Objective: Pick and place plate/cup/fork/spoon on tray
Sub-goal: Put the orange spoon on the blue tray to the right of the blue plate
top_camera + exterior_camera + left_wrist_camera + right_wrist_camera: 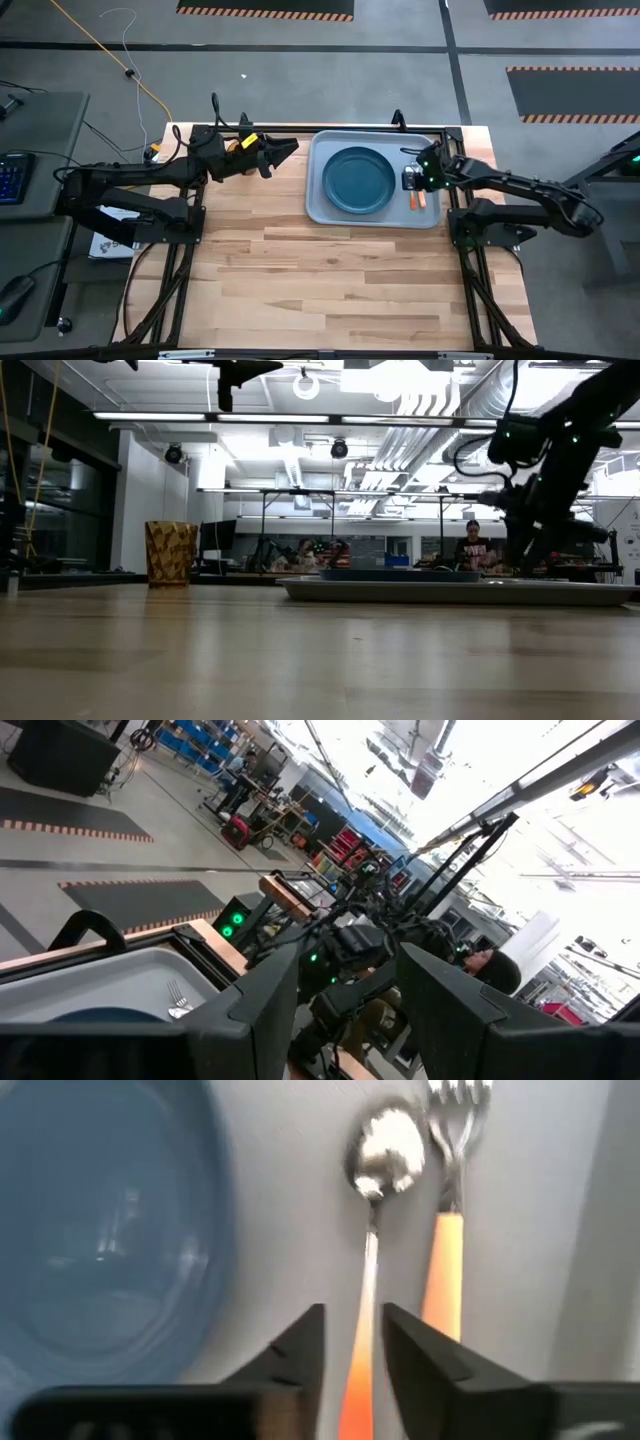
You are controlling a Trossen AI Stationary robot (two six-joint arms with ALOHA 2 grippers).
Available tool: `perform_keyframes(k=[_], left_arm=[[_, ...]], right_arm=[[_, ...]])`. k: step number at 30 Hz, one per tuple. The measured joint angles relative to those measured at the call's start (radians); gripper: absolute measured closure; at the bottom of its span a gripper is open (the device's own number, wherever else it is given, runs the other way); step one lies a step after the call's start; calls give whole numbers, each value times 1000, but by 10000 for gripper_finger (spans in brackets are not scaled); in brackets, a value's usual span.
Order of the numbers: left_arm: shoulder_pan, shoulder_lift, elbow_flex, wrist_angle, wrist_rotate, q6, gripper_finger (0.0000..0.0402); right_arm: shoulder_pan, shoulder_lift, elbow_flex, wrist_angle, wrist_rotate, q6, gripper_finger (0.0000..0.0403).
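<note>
- A wooden tabletop [320, 280] was seen from above, with one dark robot arm on each side.
- A light grey-blue tray [318, 205] lay at the far side of the tabletop, right of centre.
- A round dark teal plate [359, 180] sat flat inside the tray, filling most of its left and middle part.
- To the right of the plate, still inside the tray, a spoon [378, 1170] and a fork [452, 1190] lay side by side, close together but not clearly touching.
- In the right wrist view, the spoon's silver bowl and the fork's silver tines pointed the same way, and both orange handles ran back toward the camera. The spoon lay between the plate and the fork.
- The right gripper [354, 1342] hovered over the right part of the tray, directly above the spoon's handle. Its jaws stood a little apart, the handle showing in the narrow gap between them, gripping nothing.
- The left gripper [283, 152] was raised above the tabletop's far edge, just left of the tray. Its jaws were parted and held nothing.
- The amber cup [171, 553] stood upright on the tabletop near its far left, well apart from the tray.
- In the low view, a person [473, 547] was visible in the room beyond the table.
</note>
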Motion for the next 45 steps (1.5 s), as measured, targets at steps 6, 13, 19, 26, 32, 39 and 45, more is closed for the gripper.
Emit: perform_keyframes(k=[6, 13, 19, 26, 32, 39, 45], left_arm=[[0, 0, 0, 0, 0, 0, 238], [0, 0, 0, 0, 0, 0, 238], [0, 0, 0, 0, -4, 0, 238], [0, 0, 0, 0, -6, 0, 238], [0, 0, 0, 0, -6, 4, 238], [0, 0, 0, 0, -5, 10, 238], [0, 9, 0, 40, 17, 34, 238]], right_arm=[[28, 43, -51, 110, 83, 50, 218], [48, 126, -50, 153, 123, 59, 221], [69, 188, -50, 184, 129, 59, 260], [99, 216, -47, 172, 175, 88, 338], [89, 117, -50, 153, 76, 83, 390], [60, -135, -54, 295, -184, -39, 399], [141, -232, -120, 907, -435, 126, 401]])
